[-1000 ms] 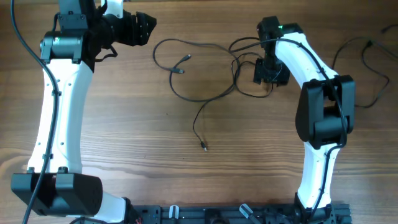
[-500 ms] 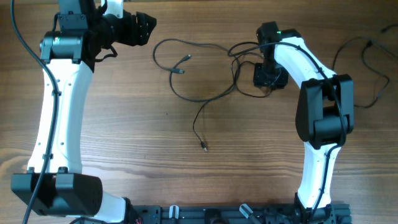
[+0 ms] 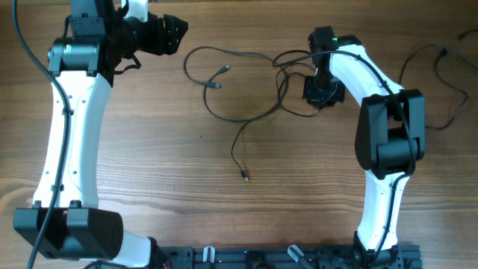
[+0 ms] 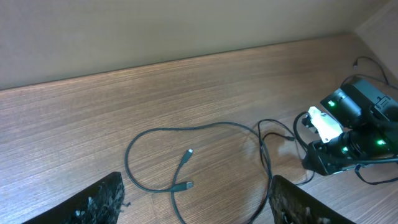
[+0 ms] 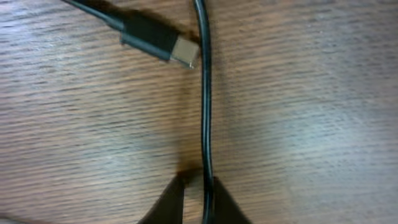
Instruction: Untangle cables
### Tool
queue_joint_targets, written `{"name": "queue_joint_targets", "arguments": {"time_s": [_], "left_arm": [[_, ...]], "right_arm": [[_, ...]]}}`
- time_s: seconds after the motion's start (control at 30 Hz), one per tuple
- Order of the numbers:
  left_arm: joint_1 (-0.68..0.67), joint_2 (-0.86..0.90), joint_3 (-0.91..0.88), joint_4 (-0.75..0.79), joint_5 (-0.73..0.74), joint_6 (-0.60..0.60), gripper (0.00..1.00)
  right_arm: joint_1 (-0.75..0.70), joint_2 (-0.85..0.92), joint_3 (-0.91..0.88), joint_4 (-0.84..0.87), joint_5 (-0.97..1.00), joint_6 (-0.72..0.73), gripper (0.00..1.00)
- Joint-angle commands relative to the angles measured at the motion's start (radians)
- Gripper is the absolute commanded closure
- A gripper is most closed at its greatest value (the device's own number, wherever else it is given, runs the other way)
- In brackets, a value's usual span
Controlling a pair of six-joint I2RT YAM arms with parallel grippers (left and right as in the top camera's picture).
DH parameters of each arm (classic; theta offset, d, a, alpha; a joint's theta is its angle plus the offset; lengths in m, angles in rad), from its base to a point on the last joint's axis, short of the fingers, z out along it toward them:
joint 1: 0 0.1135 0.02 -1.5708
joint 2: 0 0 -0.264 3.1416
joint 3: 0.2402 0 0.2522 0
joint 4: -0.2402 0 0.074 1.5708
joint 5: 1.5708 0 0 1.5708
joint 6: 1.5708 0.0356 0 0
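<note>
Thin black cables (image 3: 224,113) lie in loose loops across the back middle of the wooden table, with small plug ends (image 3: 222,72) inside one loop and another end (image 3: 245,176) nearer the front. My right gripper (image 3: 320,93) is down at the tangle's right side. In the right wrist view its narrow tips (image 5: 198,190) pinch one black strand (image 5: 205,93), which runs up past a silvery plug (image 5: 160,40). My left gripper (image 3: 176,33) hovers open at the back left, apart from the cables. Its wide-set fingers (image 4: 104,200) frame a loop (image 4: 163,130) below them.
A separate black cord (image 3: 447,82) curls at the far right of the table. The table's back edge meets a pale wall (image 4: 186,25). The right arm's body (image 3: 388,127) stands over the right side, the left arm (image 3: 71,127) along the left.
The right gripper's jaws have closed in onto the cable strand and it has shifted slightly left. The left arm has not moved.
</note>
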Motion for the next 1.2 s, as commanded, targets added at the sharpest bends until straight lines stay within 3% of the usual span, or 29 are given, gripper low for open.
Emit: {"name": "queue_joint_targets", "arguments": {"time_s": [0.0, 0.37, 0.57, 0.97, 1.17], "left_arm": [[0.008, -0.032, -0.002, 0.000, 0.016, -0.002, 0.24], [0.008, -0.033, -0.002, -0.004, 0.016, -0.002, 0.23], [0.008, -0.033, -0.002, -0.003, 0.016, -0.002, 0.23], [0.008, -0.033, -0.002, -0.003, 0.016, -0.002, 0.23], [0.008, -0.032, -0.002, -0.004, 0.016, -0.002, 0.23]], "right_arm": [[-0.002, 0.012, -0.013, 0.032, -0.093, -0.019, 0.95], [-0.002, 0.006, -0.012, 0.224, -0.520, -0.149, 0.95], [-0.002, -0.034, -0.012, 0.305, -0.634, -0.181, 0.95], [-0.002, -0.206, -0.002, 0.380, -0.685, -0.263, 0.96], [-0.002, -0.252, 0.089, 0.342, -0.676, -0.269, 0.96]]}}
